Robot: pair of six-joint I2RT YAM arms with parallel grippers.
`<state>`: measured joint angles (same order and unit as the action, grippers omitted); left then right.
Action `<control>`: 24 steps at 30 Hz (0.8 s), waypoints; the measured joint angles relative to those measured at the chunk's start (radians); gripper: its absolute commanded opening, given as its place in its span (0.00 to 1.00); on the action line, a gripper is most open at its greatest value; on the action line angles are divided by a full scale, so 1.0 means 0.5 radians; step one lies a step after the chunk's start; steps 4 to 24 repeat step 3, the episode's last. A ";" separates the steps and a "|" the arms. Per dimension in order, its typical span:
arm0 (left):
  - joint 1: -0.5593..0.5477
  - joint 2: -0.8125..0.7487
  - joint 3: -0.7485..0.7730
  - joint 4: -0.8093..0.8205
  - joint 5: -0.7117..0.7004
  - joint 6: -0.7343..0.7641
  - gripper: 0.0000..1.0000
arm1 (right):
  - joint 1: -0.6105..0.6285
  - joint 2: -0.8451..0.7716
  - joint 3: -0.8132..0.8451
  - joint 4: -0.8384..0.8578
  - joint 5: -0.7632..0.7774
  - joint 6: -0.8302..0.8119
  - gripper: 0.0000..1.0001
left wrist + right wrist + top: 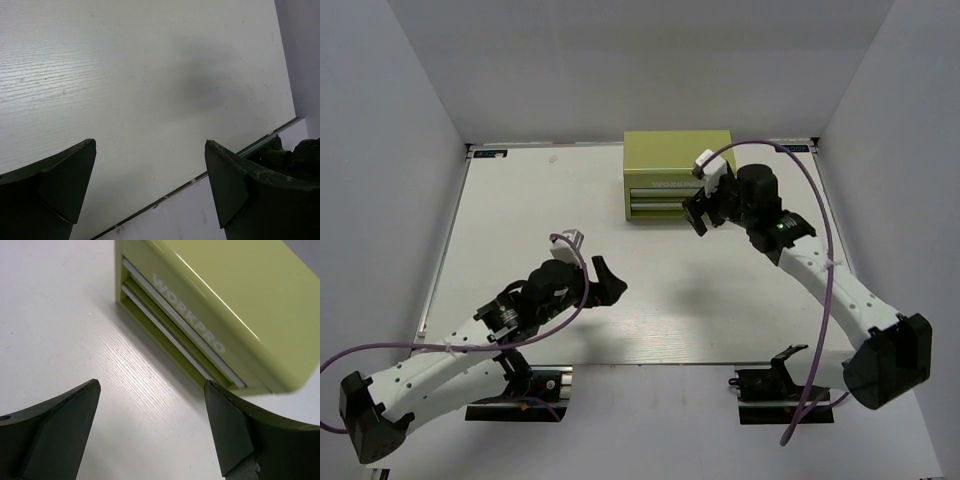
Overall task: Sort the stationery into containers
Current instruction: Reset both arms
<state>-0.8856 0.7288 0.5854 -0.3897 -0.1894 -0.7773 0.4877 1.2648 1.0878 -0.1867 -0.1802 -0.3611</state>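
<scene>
Olive-green metal tool chest (677, 170) with two front drawers (150, 301) stands at the far edge of the white wood-grain tabletop (520, 220). Its drawer face, with pale "WORKPRO" lettering (189, 315), is turned toward me. Both drawers look pushed in, their fronts level with the body.

My right tool (151, 385) hangs just in front of the chest, at the right end of its drawer face, close to it but not touching. Its dark fingers (60, 425) stand wide apart with only bare tabletop between them, and they grip nothing.

My left tool (608, 283) is well apart from the chest, nearer to me and a little left of its front. It too is spread wide and empty, its fingers (55, 185) framing plain tabletop.
</scene>
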 measured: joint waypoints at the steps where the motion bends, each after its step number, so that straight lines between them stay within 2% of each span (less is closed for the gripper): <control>1: 0.000 0.027 0.007 0.006 0.005 0.016 1.00 | -0.008 -0.043 -0.028 -0.009 0.050 0.053 0.90; 3: 0.000 0.064 0.025 0.015 0.014 0.040 1.00 | -0.025 -0.123 -0.095 -0.013 0.149 0.127 0.90; 24: 0.000 0.064 0.025 0.015 0.014 0.040 1.00 | -0.025 -0.123 -0.095 -0.013 0.149 0.127 0.90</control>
